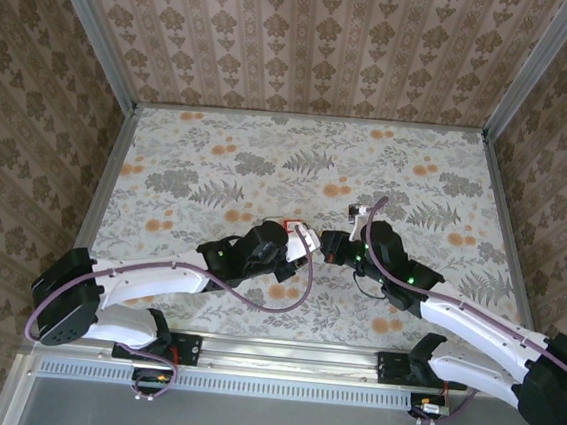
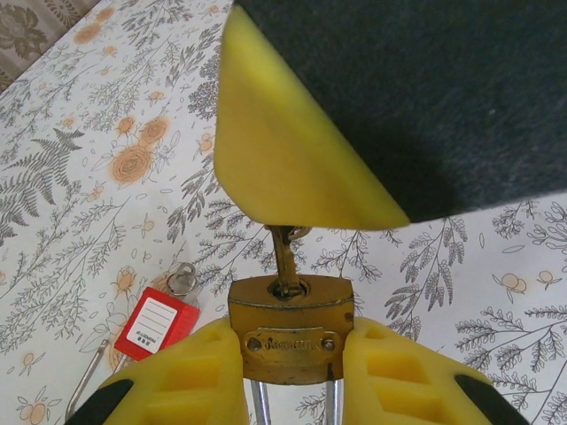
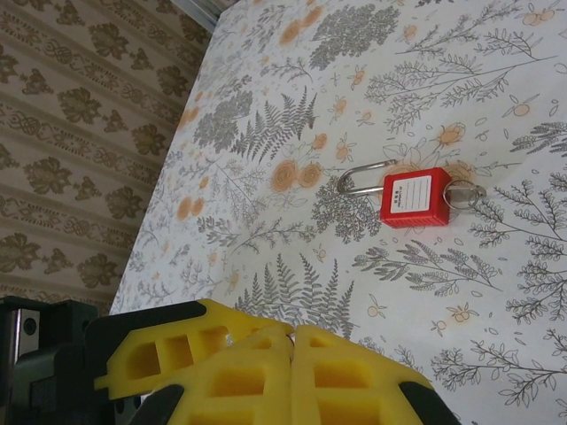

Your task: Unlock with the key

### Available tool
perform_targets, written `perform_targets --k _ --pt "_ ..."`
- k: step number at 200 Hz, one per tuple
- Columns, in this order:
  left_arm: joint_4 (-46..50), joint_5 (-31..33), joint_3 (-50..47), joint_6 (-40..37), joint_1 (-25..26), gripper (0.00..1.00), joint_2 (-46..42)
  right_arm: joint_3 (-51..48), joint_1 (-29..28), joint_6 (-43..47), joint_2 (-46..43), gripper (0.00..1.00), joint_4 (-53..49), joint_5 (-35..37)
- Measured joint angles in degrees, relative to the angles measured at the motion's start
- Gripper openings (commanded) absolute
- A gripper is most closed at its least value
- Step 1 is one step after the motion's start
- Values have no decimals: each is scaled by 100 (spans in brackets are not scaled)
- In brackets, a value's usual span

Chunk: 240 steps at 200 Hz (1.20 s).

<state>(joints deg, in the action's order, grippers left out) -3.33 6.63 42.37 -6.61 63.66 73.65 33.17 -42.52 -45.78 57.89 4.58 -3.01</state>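
My left gripper (image 2: pixel 292 359) is shut on a small brass padlock (image 2: pixel 291 328), its yellow fingers (image 2: pixel 186 381) pressing the body from both sides, with the silver shackle pointing back toward the wrist. A brass-coloured key (image 2: pixel 285 257) is stuck in the padlock's keyhole. The key's head is hidden behind a yellow finger (image 2: pixel 283 150) of the right gripper. My right gripper (image 3: pixel 292 332) is shut, pads pressed together on the key. In the top view the two grippers (image 1: pixel 294 257) (image 1: pixel 326 247) meet tip to tip over the middle of the table.
A red padlock (image 3: pixel 414 197) with a white label, a silver shackle and a ring lies flat on the flowered tablecloth (image 1: pixel 268 161), also seen as a red padlock (image 2: pixel 157 322) just left of my left gripper. Patterned walls enclose the table.
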Motion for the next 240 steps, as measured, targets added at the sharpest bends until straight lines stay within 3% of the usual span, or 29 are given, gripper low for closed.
perform_targets --k 124,240 --pt "31 2 -35 46 -63 17 -44 35 -267 -138 151 0 127 542" --pt "151 -68 -52 66 -306 17 -214 15 -345 -37 492 0 813 518"
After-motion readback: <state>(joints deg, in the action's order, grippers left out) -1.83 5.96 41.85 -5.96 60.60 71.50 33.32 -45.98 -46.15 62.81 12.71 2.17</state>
